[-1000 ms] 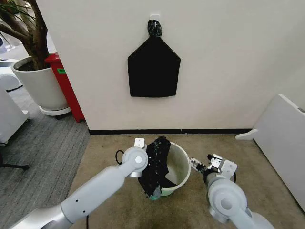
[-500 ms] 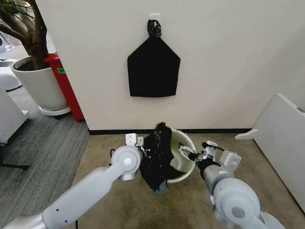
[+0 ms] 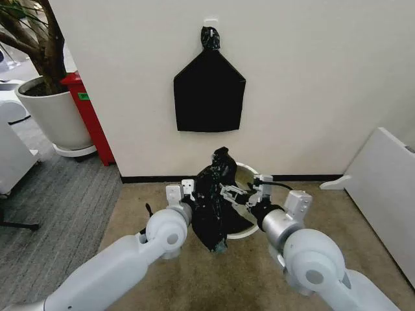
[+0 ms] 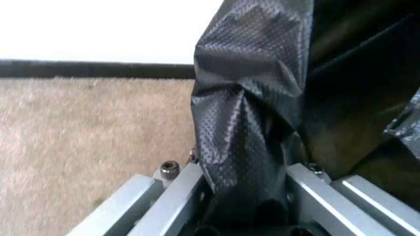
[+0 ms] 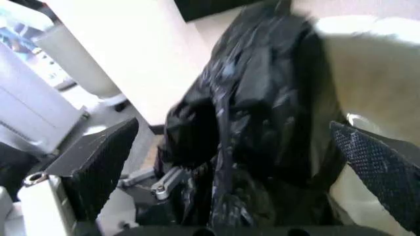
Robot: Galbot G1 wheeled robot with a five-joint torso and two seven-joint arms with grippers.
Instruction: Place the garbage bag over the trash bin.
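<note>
From the head camera, the left gripper [image 3: 189, 192] is now holding the garbage bag [image 3: 214, 197] higher beside the trash bin [image 3: 245, 173] than a second ago, its bunched top rising above the rim. The right gripper [image 3: 235, 193] has moved across from the bin's right side and is now reaching toward the outside of the bag with fingers apart.

At the left wrist, the jaws are clamping a fold of the garbage bag [image 4: 256, 132].

At the right wrist, the spread fingers [image 5: 105, 162] are flanking the garbage bag [image 5: 256, 123] in front of the bin [image 5: 374, 69]. Judging by this, spreading the mouth is beginning; the bin is not yet covered.
</note>
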